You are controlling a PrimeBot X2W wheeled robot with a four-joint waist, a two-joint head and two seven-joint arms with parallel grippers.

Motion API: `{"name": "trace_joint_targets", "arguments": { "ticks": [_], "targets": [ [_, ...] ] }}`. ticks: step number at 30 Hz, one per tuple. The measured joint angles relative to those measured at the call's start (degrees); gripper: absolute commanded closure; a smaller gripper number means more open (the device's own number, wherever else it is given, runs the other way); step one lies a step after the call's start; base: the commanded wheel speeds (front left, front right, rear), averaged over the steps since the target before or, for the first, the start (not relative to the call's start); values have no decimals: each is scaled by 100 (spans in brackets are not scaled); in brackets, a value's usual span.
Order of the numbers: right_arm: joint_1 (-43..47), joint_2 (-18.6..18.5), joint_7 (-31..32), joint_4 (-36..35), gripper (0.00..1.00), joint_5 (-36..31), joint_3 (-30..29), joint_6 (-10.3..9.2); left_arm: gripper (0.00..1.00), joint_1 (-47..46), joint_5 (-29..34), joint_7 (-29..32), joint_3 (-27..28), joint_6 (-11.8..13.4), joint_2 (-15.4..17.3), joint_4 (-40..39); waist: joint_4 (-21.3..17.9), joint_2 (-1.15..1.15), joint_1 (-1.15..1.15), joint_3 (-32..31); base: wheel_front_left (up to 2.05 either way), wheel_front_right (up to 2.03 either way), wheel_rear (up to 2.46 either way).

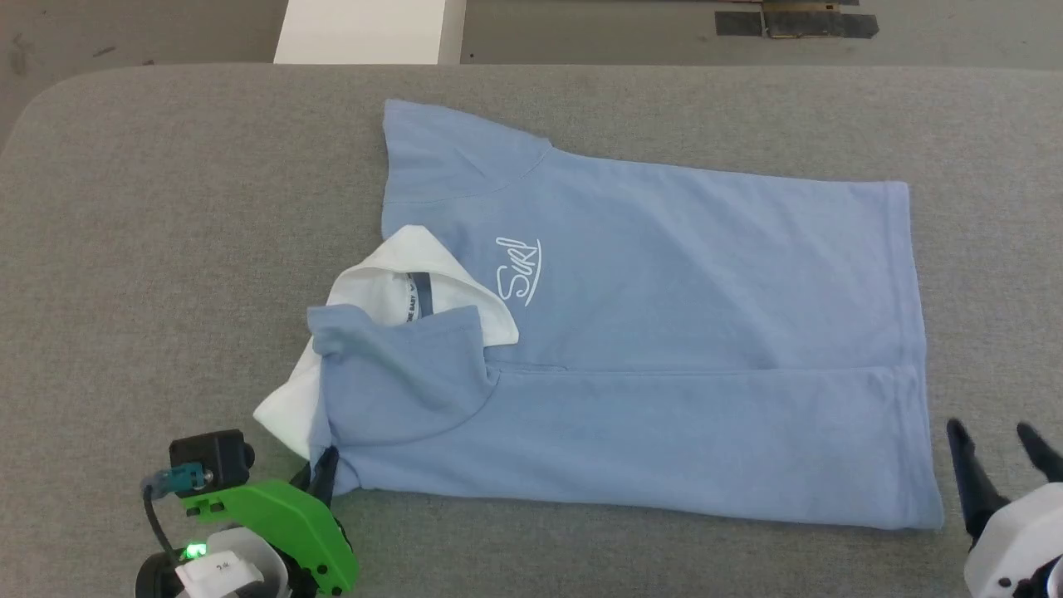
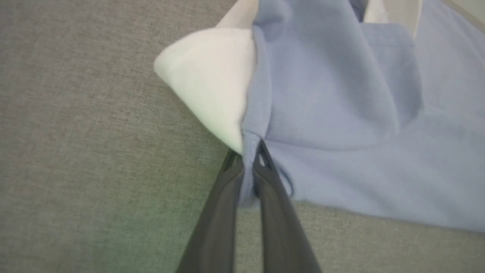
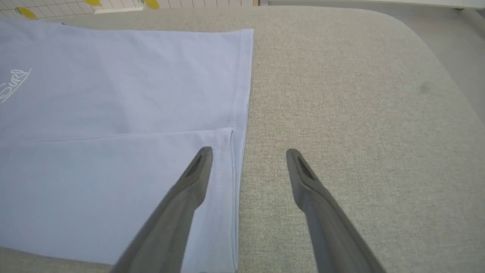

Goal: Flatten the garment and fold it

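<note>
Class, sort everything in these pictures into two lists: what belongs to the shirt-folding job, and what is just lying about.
Belongs to the job: garment; left gripper, shut on its near corner; right gripper, open by the hem; grey table underneath.

Just lying about: white panel beyond the table; dark strips on the floor.

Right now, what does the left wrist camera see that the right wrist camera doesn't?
Left wrist view: the left gripper pinched shut on a blue edge of the garment, beside its white collar. Right wrist view: the right gripper open, one finger over the garment's hem, the other over bare table, plus the white logo. Both: the light blue garment lying on the grey table.
</note>
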Motion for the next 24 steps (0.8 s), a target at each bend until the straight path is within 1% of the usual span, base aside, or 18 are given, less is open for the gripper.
{"name": "trace_joint_targets", "arguments": {
  "ticks": [2,5,8,12,13,14,15,19,24],
  "targets": [
    [52,-66,450,80,0,100,-8,0,100,63,2,-40,30,57,18,-189,26,0,0,28,0,0,0],
    [160,-58,1017,177,0,224,-13,0,100,103,12,-58,18,124,22,-396,70,0,0,86,0,0,0],
    [234,-25,1246,220,0,356,-12,0,100,109,68,-60,-49,151,9,-499,113,0,0,166,0,0,0],
    [259,46,1625,308,0,557,132,-1,100,62,137,-60,-123,185,-38,-519,174,0,0,311,0,0,0],
    [258,45,1694,316,24,589,131,-1,100,40,138,-60,-126,198,-48,-517,182,0,0,331,0,0,0],
    [255,40,1780,311,88,642,147,-1,100,4,142,-60,-132,200,-57,-511,194,0,0,352,0,0,0],
    [254,22,1844,299,100,720,153,-2,100,-29,152,-63,-130,201,-74,-508,206,0,0,368,0,0,0],
    [226,-40,1919,282,100,858,215,-1,100,-92,160,-108,-107,208,-121,-456,204,0,0,365,0,0,0],
    [123,-165,1816,255,100,901,226,-1,100,-81,116,-183,5,260,-142,-509,145,0,0,197,0,0,0]
  ]
}}
